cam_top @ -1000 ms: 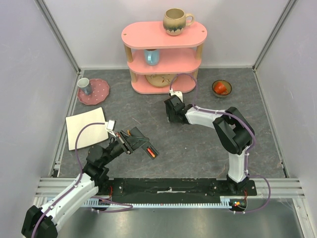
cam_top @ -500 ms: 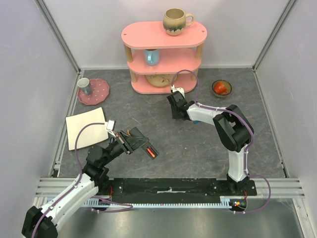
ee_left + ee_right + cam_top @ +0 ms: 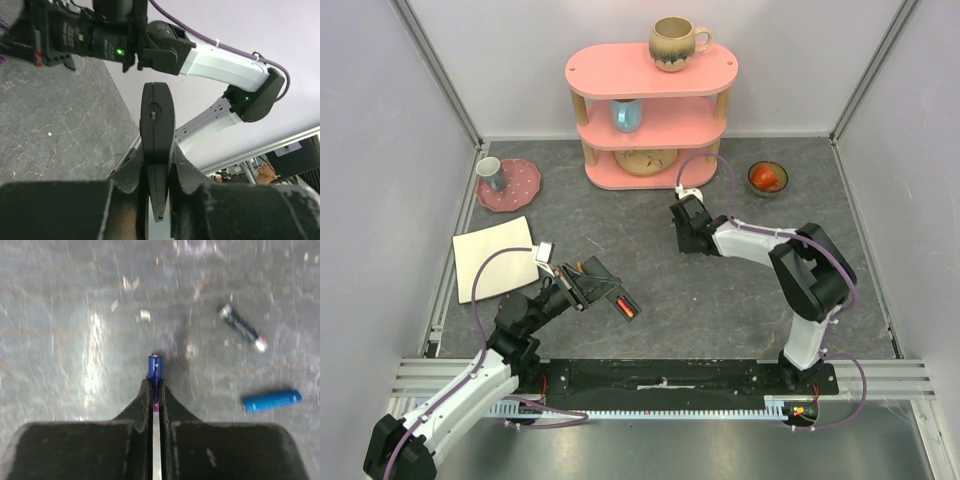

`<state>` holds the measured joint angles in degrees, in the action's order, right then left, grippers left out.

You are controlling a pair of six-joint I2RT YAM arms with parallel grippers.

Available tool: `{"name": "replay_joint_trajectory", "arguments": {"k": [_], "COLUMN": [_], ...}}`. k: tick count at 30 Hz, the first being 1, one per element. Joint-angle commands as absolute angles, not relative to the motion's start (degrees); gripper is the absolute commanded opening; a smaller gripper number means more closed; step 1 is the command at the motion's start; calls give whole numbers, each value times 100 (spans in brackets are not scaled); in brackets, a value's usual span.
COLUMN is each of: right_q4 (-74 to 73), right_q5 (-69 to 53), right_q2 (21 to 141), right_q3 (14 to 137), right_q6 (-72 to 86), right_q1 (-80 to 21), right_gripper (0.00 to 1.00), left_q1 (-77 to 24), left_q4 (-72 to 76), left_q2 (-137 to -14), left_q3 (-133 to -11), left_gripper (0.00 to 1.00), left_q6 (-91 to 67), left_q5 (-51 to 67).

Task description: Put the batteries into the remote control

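Note:
The remote control [image 3: 157,125] is a slim black bar seen edge-on in the left wrist view. My left gripper [image 3: 157,167] is shut on its lower end. In the top view the left gripper [image 3: 582,285] holds the remote control [image 3: 612,295] above the floor at the front left, with a red-orange battery [image 3: 627,310] showing at its tip. My right gripper [image 3: 155,388] is shut on a purple battery [image 3: 155,369] that pokes out past the fingertips. On the floor to its right lie a dark grey battery [image 3: 242,329] and a blue battery [image 3: 271,400]. The right gripper [image 3: 688,235] hangs mid-table.
A pink three-tier shelf [image 3: 650,110] stands at the back with a mug [image 3: 675,42] on top and a blue cup [image 3: 627,115] inside. A bowl [image 3: 767,178] sits back right. A pink plate [image 3: 515,185] and a white board [image 3: 495,257] lie at the left.
My right gripper has closed on the purple battery and shifted to the right. The left arm with the remote control has stayed still.

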<state>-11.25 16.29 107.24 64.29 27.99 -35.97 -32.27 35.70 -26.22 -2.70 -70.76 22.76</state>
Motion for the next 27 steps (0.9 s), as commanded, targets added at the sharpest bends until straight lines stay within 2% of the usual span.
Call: {"name": "replay_joint_trajectory", "arguments": {"k": [1, 4, 5, 8, 15, 18, 27], "right_q4": [-1239, -1415, -1432, -1433, -1115, -1606, -1099], "right_q5": [909, 362, 178, 780, 658, 573, 528], "right_q2": [9811, 9520, 9458, 9404, 9527, 9545, 9282], "right_q3": [5977, 5950, 5915, 5793, 5580, 5985, 5080], "right_q6": [2411, 1760, 1123, 189, -1684, -1844, -2646], "right_q1": [-3586, -3673, -3839, -4252, -4623, -4571, -4588], "right_gripper": [0, 0, 0, 0, 0, 0, 0], "left_q1": [-3234, -3234, -3234, -3243, -3234, -3234, -3234], "left_q4": [3709, 3639, 3595, 3490, 2920, 2551, 1987], "left_q2": [-2531, -2426, -2400, -2250, -1706, -1302, -519], "left_q3": [563, 571, 589, 580, 484, 439, 518], "left_gripper": [2, 2, 2, 2, 2, 2, 2], "left_q6": [-6847, -6847, -6847, -6821, -6715, -6645, -6583], "left_q5": [2276, 2294, 2294, 2320, 2513, 2496, 2487]}}
